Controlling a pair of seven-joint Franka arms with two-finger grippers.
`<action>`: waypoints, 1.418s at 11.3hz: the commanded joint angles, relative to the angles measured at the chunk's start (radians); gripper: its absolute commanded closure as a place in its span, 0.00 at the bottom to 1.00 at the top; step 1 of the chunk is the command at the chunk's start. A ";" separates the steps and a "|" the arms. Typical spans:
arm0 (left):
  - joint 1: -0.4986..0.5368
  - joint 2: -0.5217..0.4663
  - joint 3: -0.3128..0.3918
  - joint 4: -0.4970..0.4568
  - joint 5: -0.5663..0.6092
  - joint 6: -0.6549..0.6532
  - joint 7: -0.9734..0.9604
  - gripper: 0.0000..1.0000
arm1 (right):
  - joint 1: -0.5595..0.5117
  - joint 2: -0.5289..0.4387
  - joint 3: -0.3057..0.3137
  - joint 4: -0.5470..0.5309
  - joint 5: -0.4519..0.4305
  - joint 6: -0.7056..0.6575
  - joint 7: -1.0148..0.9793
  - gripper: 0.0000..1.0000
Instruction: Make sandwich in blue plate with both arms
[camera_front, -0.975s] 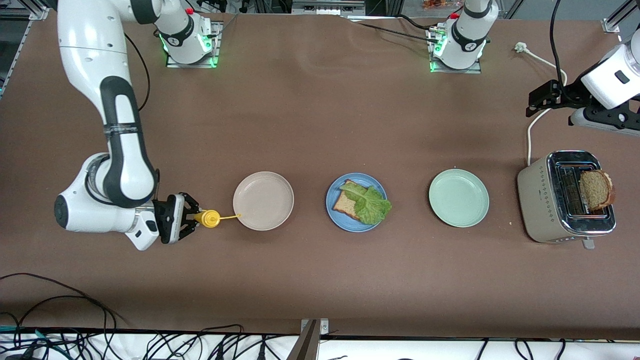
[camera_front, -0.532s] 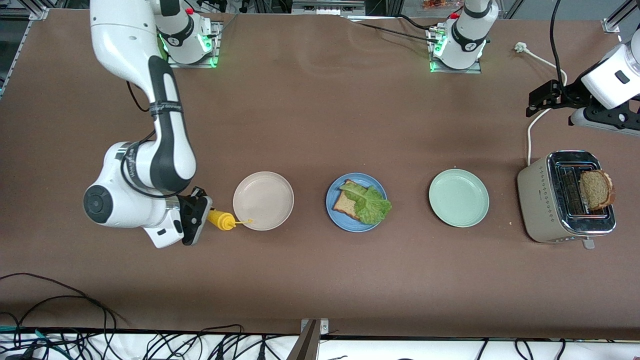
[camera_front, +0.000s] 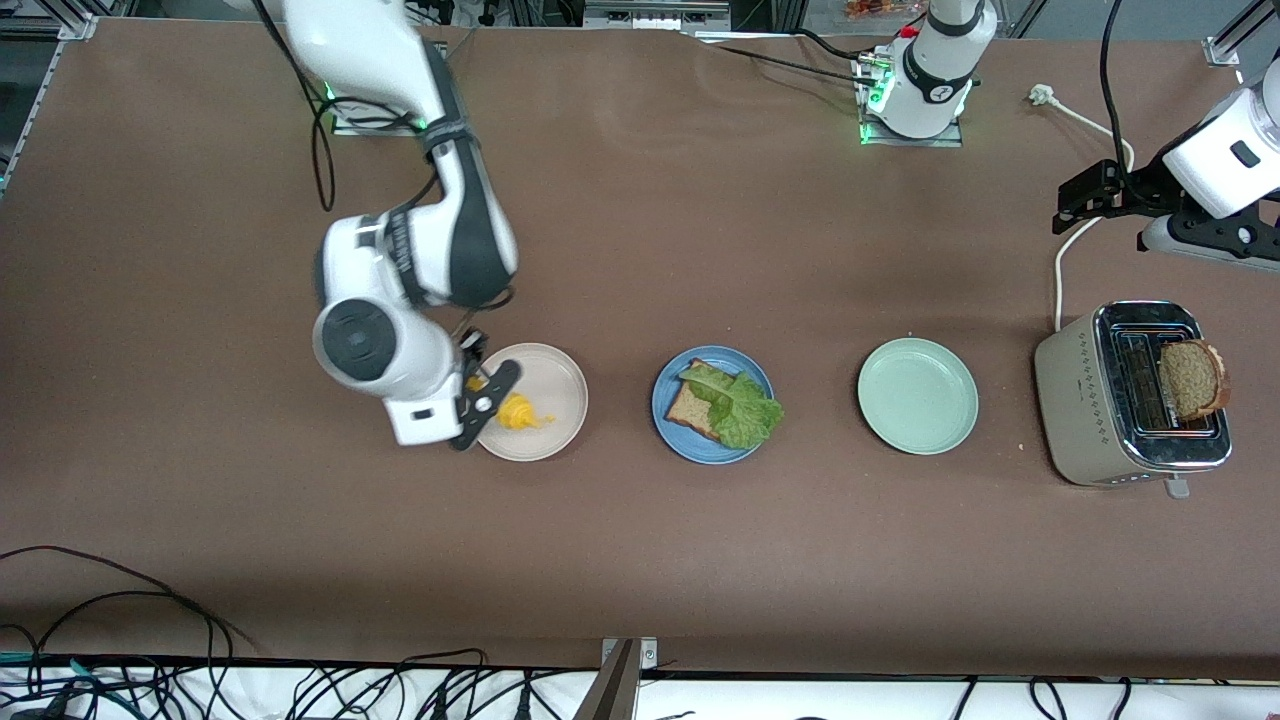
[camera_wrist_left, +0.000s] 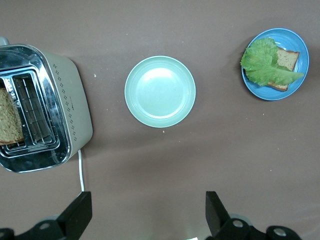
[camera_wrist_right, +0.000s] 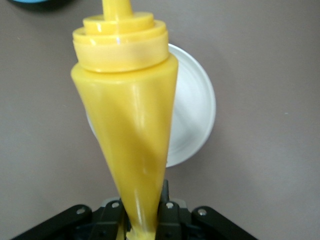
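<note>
On the blue plate (camera_front: 668, 395) you have bread (camera_front: 693, 409) under lettuce (camera_front: 745, 408), unsauced. Your right gripper (camera_front: 490, 392), clamped on the yellow sauce bottle (camera_front: 517, 412), has swung over the beige plate (camera_front: 560, 375) beside it. Your left gripper (camera_wrist_left: 145, 217) waits open above the toaster (camera_front: 1070, 385), second slice (camera_front: 1190, 378) untouched.

Brown table (camera_front: 640, 560): 3 plates (camera_front: 918, 396), toaster (camera_front: 1130, 395).

The front camera looks down from high across the desk (camera_front: 640, 250). Both wrist cameras look straight down; all three see the blue plate (camera_front: 712, 404).
</note>
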 joint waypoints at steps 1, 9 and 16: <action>0.000 -0.014 0.003 -0.008 -0.019 -0.004 0.004 0.00 | 0.151 0.085 -0.083 0.111 -0.127 -0.088 0.184 1.00; 0.000 -0.014 -0.001 -0.008 -0.019 -0.004 0.002 0.00 | 0.374 0.189 -0.081 0.172 -0.343 -0.147 0.372 1.00; -0.003 -0.014 -0.001 -0.008 -0.019 -0.006 0.001 0.00 | 0.440 0.312 -0.087 0.191 -0.421 -0.134 0.410 1.00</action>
